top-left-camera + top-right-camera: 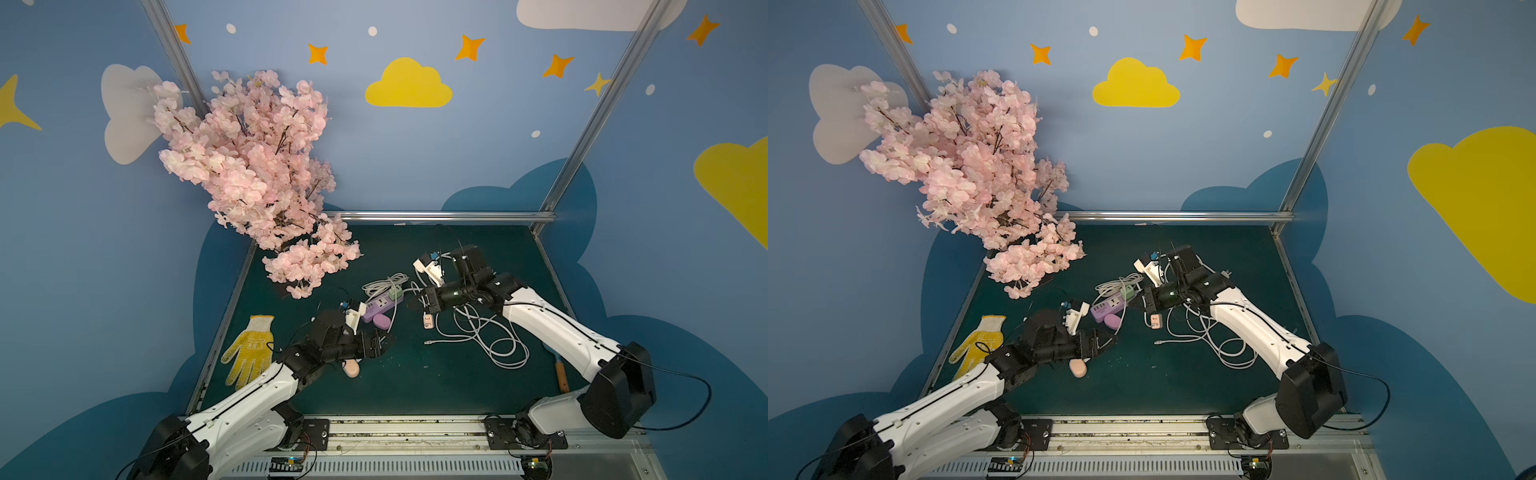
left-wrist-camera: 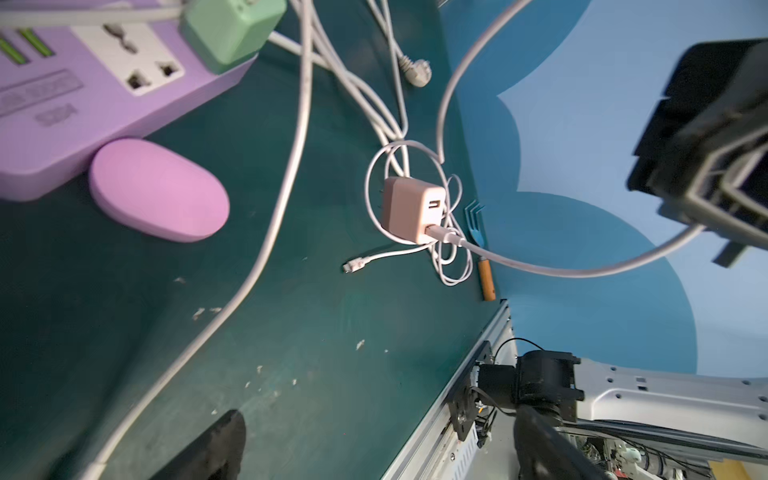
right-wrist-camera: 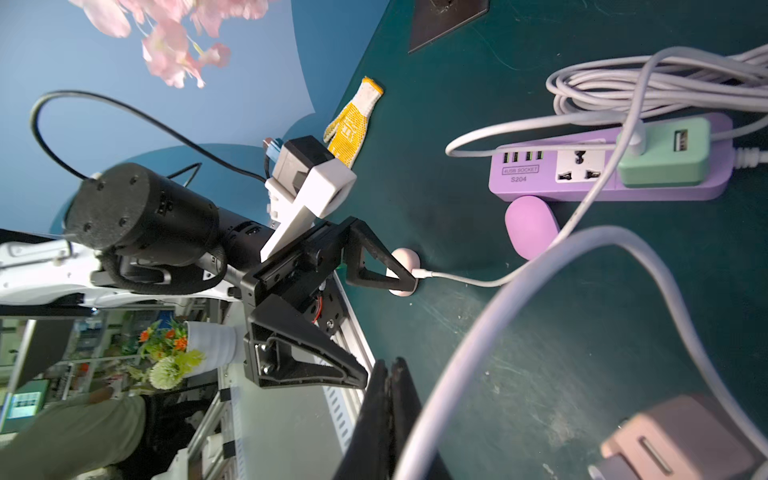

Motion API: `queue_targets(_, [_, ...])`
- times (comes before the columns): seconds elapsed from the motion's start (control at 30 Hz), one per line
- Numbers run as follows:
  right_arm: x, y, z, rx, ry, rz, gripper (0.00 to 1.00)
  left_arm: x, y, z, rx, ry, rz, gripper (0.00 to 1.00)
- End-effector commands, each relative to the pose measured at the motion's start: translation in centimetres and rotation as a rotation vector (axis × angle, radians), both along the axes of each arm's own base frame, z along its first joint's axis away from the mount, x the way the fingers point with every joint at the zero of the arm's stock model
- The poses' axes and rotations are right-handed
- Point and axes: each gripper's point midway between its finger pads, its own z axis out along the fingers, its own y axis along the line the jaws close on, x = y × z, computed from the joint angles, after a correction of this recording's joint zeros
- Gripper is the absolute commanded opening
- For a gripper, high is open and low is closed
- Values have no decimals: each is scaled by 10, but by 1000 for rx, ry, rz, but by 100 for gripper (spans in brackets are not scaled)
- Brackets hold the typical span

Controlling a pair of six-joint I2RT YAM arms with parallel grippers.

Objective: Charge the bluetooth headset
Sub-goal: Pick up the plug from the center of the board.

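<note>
A pale pink oval bluetooth headset case lies on the green mat, partly under my left arm in both top views. A white cable is plugged into it and runs to the green adapter on the purple power strip. My left gripper hovers just above and past the case, open and empty. My right gripper hangs over the pink charger. It is shut, tips pressed together, with that charger's white cable pinched and lifted.
A purple oval case rests against the strip. Loose white cable coils lie at the right. A yellow glove is at the left, a blue fork at the right edge. A pink blossom branch overhangs the back left.
</note>
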Motion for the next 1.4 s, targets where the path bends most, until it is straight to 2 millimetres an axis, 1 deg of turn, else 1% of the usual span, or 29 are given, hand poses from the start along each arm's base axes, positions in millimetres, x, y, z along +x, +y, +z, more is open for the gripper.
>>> queue_targets(0.0, [-6, -1, 41, 107, 47, 25, 0, 5, -11, 29, -82, -105, -35, 100])
queue_targets(0.13, [-1, -4, 73, 183, 44, 17, 0, 16, -15, 40, -138, -146, -3, 100])
queue_targets(0.2, [1, -4, 91, 233, 33, 12, 0, 22, -20, 45, -194, -148, 5, 100])
queue_targets(0.3, [3, -2, 111, 300, -2, 14, 0, 23, -32, 49, -265, -95, -34, 100])
queue_targets(0.43, [6, 0, 133, 363, -22, 13, 0, 21, -41, 52, -350, -43, -65, 100])
queue_targets(0.53, [7, 0, 147, 385, -43, 18, 0, 26, -45, 68, -417, -52, -73, 100])
queue_targets(0.6, [9, -1, 158, 400, -71, 9, 0, 27, -53, 85, -456, -72, -114, 100])
queue_targets(0.73, [17, -8, 183, 455, -137, -32, 0, 35, -62, 110, -523, -106, -150, 100])
queue_targets(0.83, [21, -14, 204, 496, -184, -47, 0, 46, -67, 123, -599, -88, -138, 100])
queue_targets(0.93, [23, -16, 221, 515, -220, -42, 0, 57, -75, 127, -700, -13, -141, 100])
queue_targets(0.97, [23, -16, 227, 524, -231, -38, 0, 60, -79, 124, -730, 22, -151, 100])
queue_targets(1.03, [24, -17, 237, 544, -248, -36, 0, 63, -87, 114, -742, 103, -180, 100])
queue_targets(1.1, [24, -17, 243, 562, -262, -34, 0, 60, -96, 112, -731, 112, -224, 100])
queue_targets(1.17, [27, -18, 245, 568, -268, -38, 0, 56, -101, 126, -742, 69, -256, 100])
queue_targets(1.27, [32, -20, 247, 576, -272, -51, 0, 51, -100, 145, -758, 4, -285, 100])
queue_targets(1.37, [35, -21, 250, 589, -274, -55, 0, 49, -98, 155, -768, -32, -288, 100])
